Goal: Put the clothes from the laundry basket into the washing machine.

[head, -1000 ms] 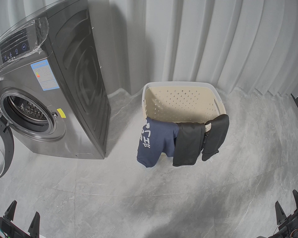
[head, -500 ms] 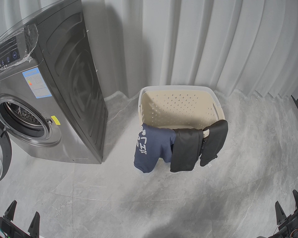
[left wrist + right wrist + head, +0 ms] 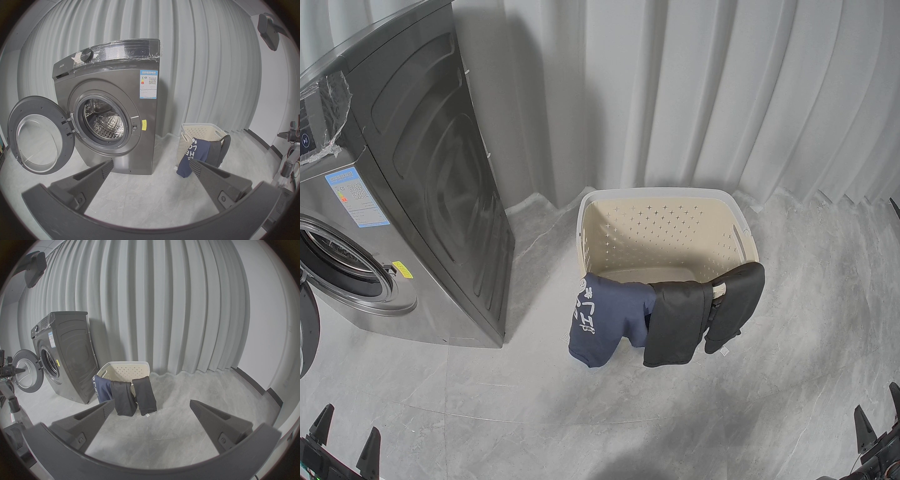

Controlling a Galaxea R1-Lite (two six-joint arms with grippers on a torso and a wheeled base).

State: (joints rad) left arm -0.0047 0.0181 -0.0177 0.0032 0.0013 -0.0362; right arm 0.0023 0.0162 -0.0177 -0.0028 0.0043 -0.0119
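Note:
A cream laundry basket (image 3: 669, 203) stands on the floor ahead of me, in front of the curtain. Over its near rim hang a navy shirt (image 3: 606, 319) with white print and two black garments (image 3: 675, 322) (image 3: 737, 303). The grey washing machine (image 3: 425, 181) stands to the left, its round door (image 3: 37, 134) swung open and the drum (image 3: 106, 120) bare. My left gripper (image 3: 344, 437) stays low at the near left, open and holding nothing. At the near right, my right gripper (image 3: 878, 415) is open too. Both are far from the basket (image 3: 125, 371).
Bare grey marble floor (image 3: 600, 412) lies between me and the basket. A pleated white curtain (image 3: 706, 94) runs along the back. A dark baseboard (image 3: 256, 385) lines the wall on the right.
The head camera has shifted: the basket and the machine sit lower and further left in the picture. Both grippers hold the same place in the frame.

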